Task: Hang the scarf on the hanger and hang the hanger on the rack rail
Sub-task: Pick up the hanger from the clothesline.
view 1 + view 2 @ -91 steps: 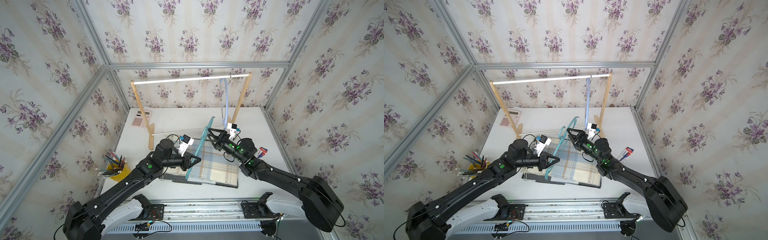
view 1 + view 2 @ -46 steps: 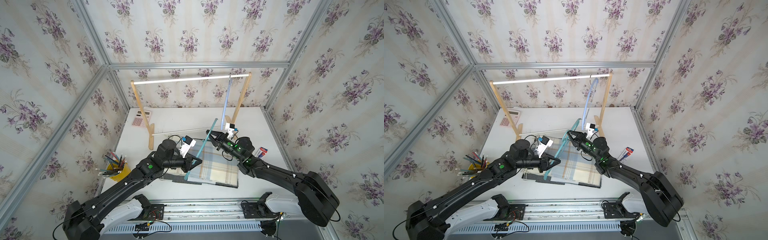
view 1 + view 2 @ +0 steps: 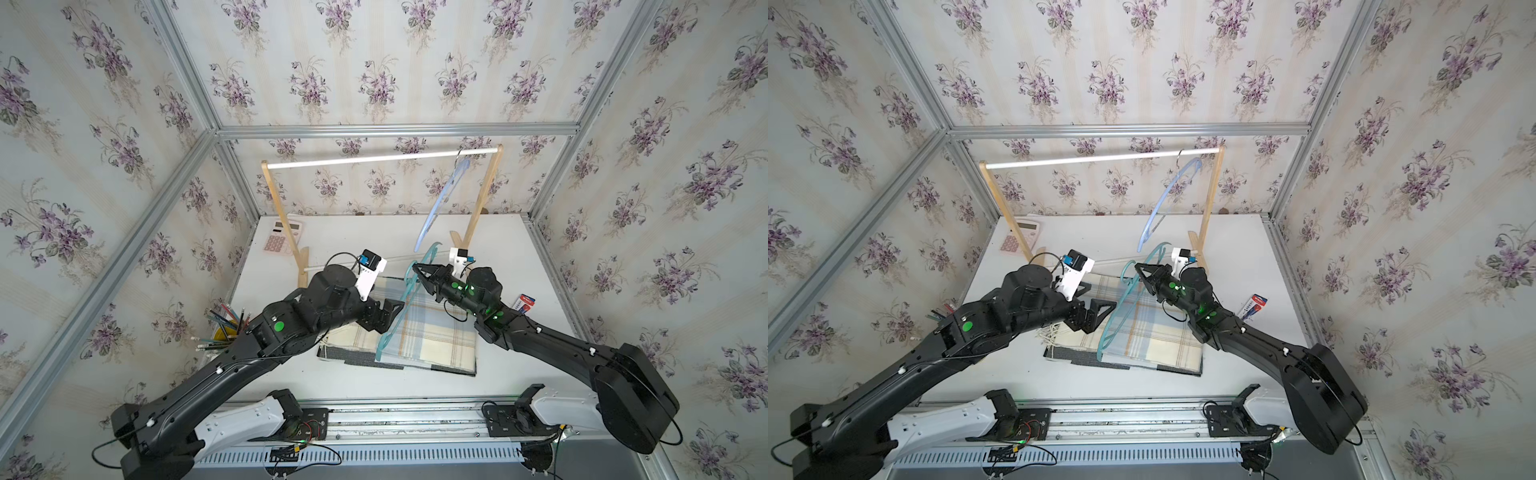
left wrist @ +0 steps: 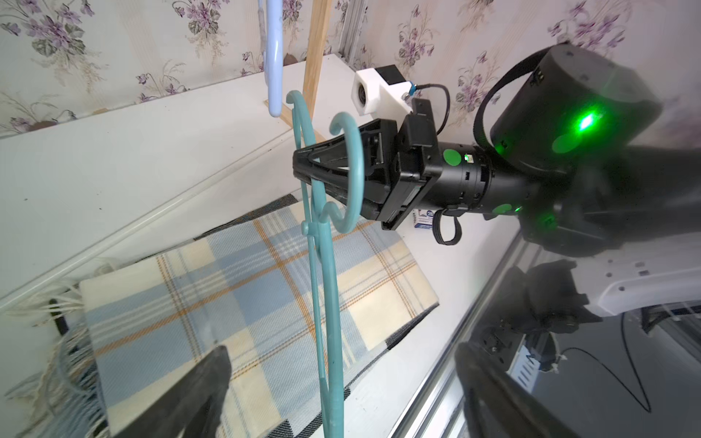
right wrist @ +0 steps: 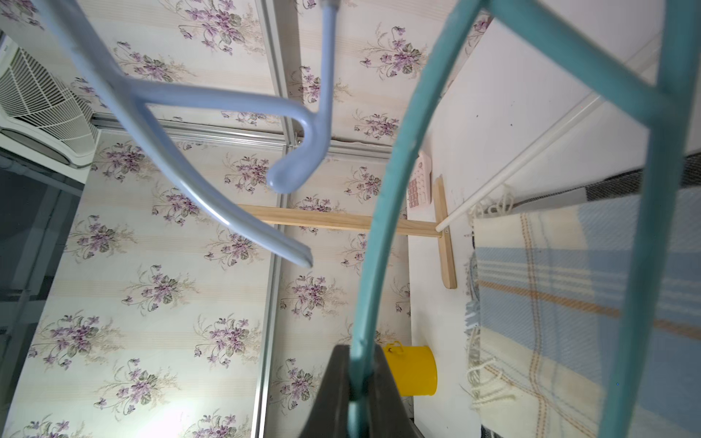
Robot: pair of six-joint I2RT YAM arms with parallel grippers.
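One white desk (image 3: 374,232) carries everything: a wooden rack (image 3: 374,159) stands toward its back, and the plaid scarf (image 3: 432,340) lies folded flat toward the front, not on any hanger. Slanting above the scarf is a teal hanger (image 5: 381,227), and a pale blue hanger (image 3: 440,203) dangles from the rack's rail. The right fingers (image 5: 326,402) are pressed together, pinching the teal hanger near its hook. The left fingers (image 4: 201,394) stand spread wide on either side of its lower bar, not gripping it.
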